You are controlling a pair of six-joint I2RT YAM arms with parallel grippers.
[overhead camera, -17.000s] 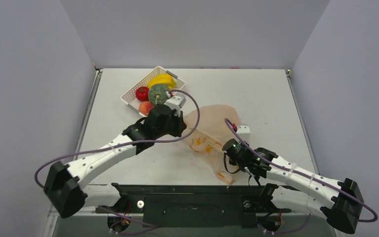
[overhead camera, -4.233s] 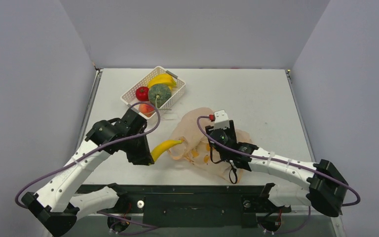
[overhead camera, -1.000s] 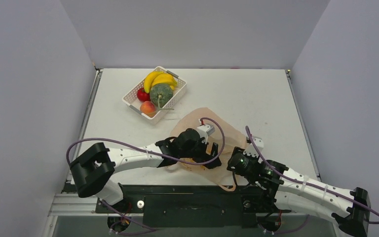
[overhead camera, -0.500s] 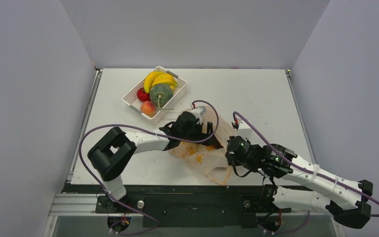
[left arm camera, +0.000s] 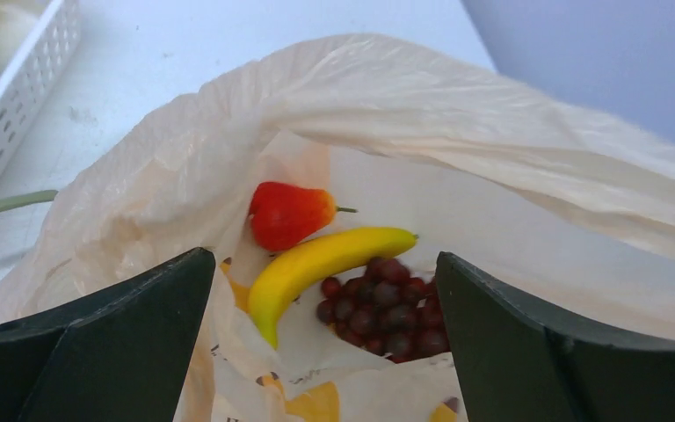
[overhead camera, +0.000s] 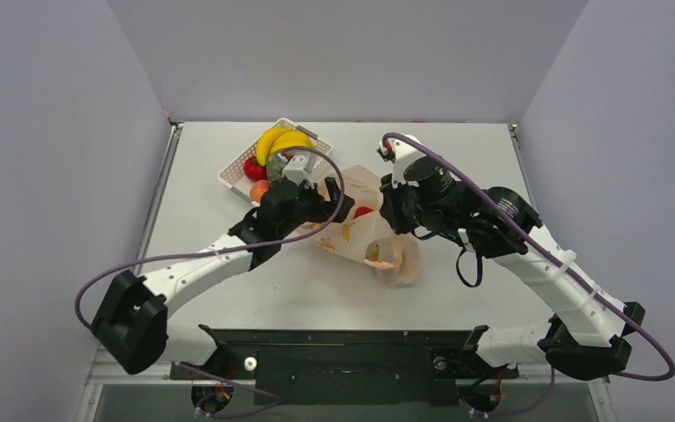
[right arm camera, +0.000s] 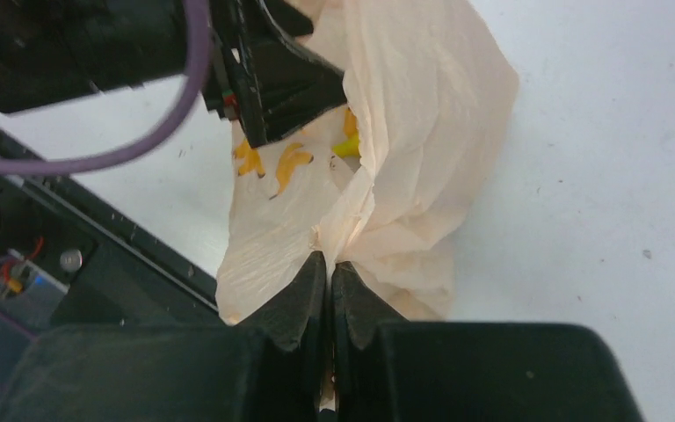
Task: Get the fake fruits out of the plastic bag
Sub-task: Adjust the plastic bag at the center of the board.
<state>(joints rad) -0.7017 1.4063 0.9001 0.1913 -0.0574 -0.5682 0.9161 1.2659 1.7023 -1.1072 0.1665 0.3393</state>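
The pale-orange plastic bag (overhead camera: 378,242) lies mid-table, its upper side lifted. My right gripper (overhead camera: 389,214) is shut on a fold of the bag (right arm camera: 422,114), the film pinched between its fingertips (right arm camera: 329,264). My left gripper (overhead camera: 327,204) stands open at the bag's mouth. Between its fingers (left arm camera: 323,259) I look inside the bag (left arm camera: 457,114). There lie a red fruit (left arm camera: 288,214), a yellow banana (left arm camera: 321,264) and a dark purple grape bunch (left arm camera: 382,303). None of them touches the fingers. The red fruit (overhead camera: 362,212) also shows from above.
A white latticed basket (overhead camera: 234,172) stands at the back left, just behind my left gripper. It holds bananas (overhead camera: 285,140), a red apple (overhead camera: 253,167), a green melon (overhead camera: 274,167) and a peach (overhead camera: 258,187). The basket's wall (left arm camera: 18,97) shows at the left wrist view's left edge.
My right gripper has shut on the bag's fold and pulled it up and toward the back, opening the mouth. My left gripper has drawn back left and now faces the opening.
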